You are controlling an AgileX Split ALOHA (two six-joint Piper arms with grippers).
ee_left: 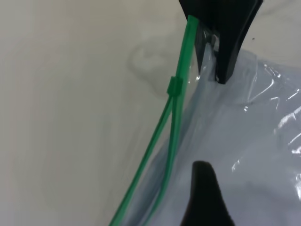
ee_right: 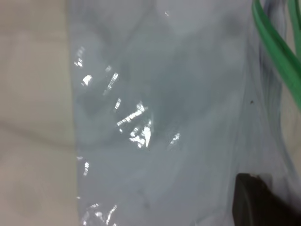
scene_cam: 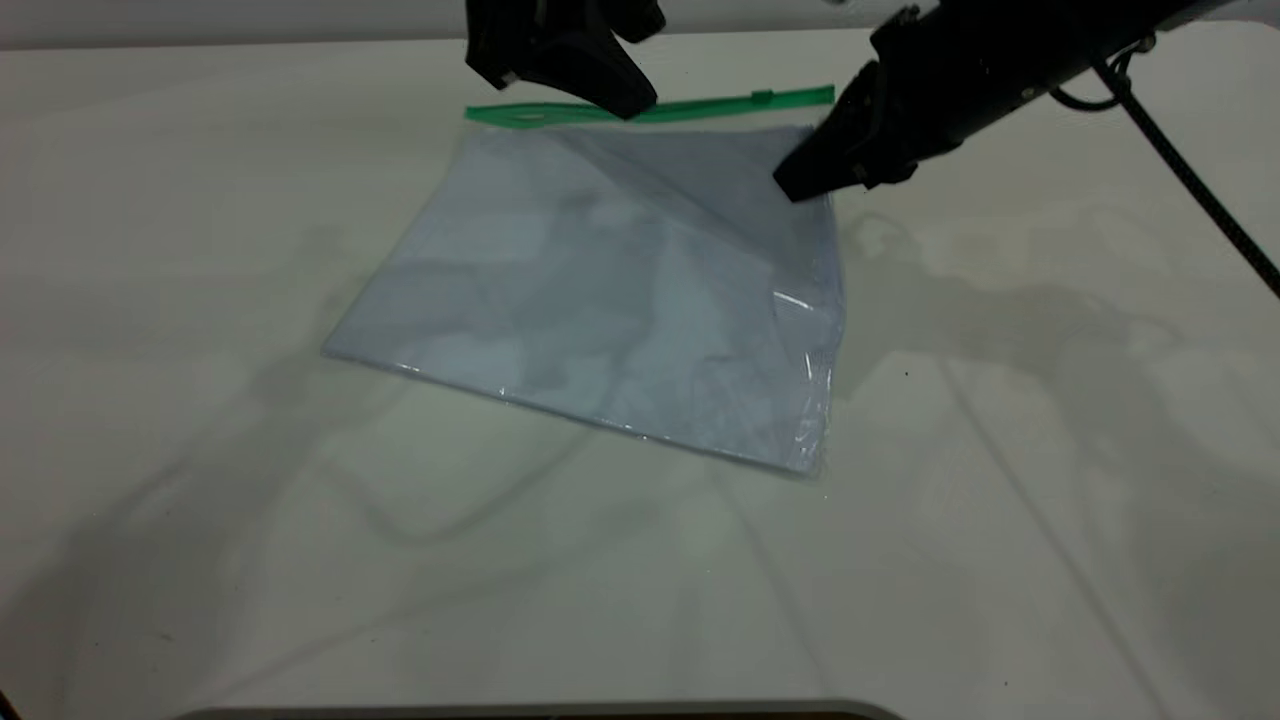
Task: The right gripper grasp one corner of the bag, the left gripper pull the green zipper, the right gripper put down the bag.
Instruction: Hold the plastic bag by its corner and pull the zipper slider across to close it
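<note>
Corner grasp done: right gripper (scene_cam: 800, 185) clamped on the bag's (scene_cam: 610, 290) top right corner, just below the zipper end, holding that edge lifted off the table (scene_cam: 200, 450) while the near edge rests flat. Zipper (scene_cam: 650, 108) partly parted, two green tracks split on the left side of the slider (scene_cam: 762, 97), joined beyond it toward the held corner. Left gripper (scene_cam: 630, 100) over the zipper's left half, well short of the slider, holding nothing; cannot tell how far apart its fingers are. Probably left: finishing the slider pull, if any, then lowering and releasing the bag.
</note>
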